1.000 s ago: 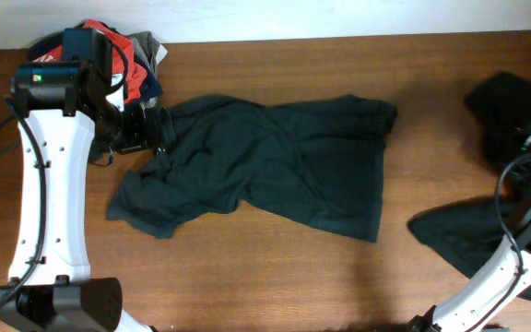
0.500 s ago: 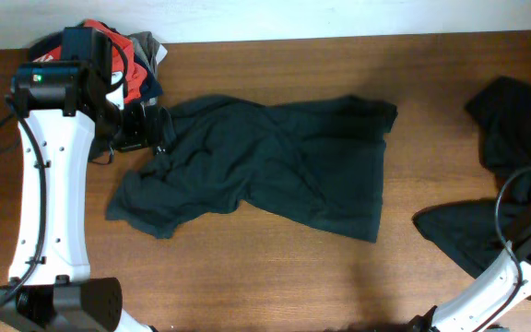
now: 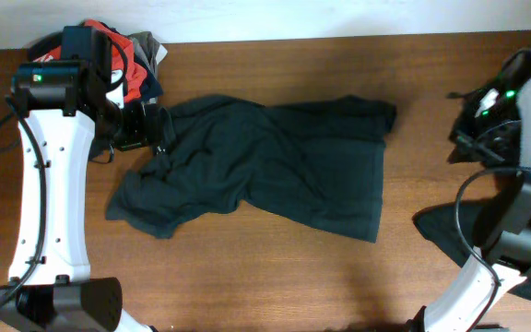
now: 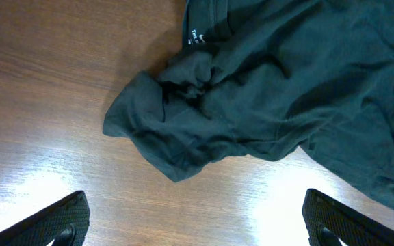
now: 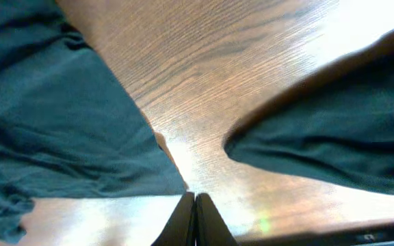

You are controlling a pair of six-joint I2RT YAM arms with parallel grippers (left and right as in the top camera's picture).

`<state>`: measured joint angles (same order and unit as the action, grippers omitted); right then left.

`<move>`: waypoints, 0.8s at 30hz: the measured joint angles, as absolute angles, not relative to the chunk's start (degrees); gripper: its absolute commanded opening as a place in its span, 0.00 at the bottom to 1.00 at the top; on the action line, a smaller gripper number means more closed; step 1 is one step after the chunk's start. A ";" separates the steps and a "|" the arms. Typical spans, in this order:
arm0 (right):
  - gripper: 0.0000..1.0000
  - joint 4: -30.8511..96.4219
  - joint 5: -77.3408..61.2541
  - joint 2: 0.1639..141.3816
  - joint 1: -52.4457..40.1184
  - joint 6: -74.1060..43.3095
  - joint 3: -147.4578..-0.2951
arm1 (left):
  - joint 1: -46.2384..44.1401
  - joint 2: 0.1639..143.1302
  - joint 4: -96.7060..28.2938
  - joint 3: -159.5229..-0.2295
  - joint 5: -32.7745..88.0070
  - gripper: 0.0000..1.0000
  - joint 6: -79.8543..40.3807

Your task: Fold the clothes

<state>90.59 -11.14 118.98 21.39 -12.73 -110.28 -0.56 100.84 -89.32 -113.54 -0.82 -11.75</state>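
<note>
Overhead: crumpled dark garment on table

Dark shirt crumpled mid-table, red-and-grey pile behind left arm (partly hidden)

shirt at centre, clothes pile back left

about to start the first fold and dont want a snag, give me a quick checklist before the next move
1. left gripper open and empty: ok
2. right gripper holds nothing: ok, shut
3. dark T-shirt lies flat: not ok, its sleeve is bunched up
4. T-shirt apart from the other dark garment on the right: ok, bare table between
5. T-shirt apart from the pile at the back corner: cannot tell, the left arm hides the gap
</note>
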 measured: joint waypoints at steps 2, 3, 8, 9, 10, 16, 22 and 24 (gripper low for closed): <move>0.04 87.94 -10.04 118.96 20.71 -14.70 -107.00 | -0.56 100.84 -89.36 -113.54 -0.84 0.99 -11.75; 0.04 86.52 -9.41 118.91 20.53 -15.75 -105.30 | -0.56 100.84 -89.49 -113.54 -0.84 0.99 -11.75; 0.04 76.86 -3.81 117.25 20.27 -22.09 -92.75 | -0.56 100.84 -89.89 -113.54 -0.82 0.99 -11.75; 0.04 74.67 -2.92 116.11 20.21 -22.90 -89.58 | -0.56 100.84 -89.97 -113.49 -0.80 0.99 -11.75; 0.04 73.03 -2.39 114.76 20.10 -23.59 -86.85 | -0.56 100.84 -89.95 -113.49 -0.84 0.99 -11.75; 0.10 63.18 -0.82 97.06 18.35 -25.61 -71.59 | -0.56 100.84 -89.95 -113.49 -0.82 0.99 -11.75; 0.12 53.98 -0.62 87.53 17.41 -26.06 -61.25 | -0.56 100.84 -90.00 -113.45 -0.82 0.99 -11.75; 0.12 52.14 -0.64 88.38 17.41 -26.35 -57.98 | -0.56 100.84 -90.28 -113.45 -0.82 0.99 -11.75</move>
<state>52.14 -0.64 88.38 17.41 -26.35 -57.98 -0.56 100.84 -90.28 -113.45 -0.82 -11.75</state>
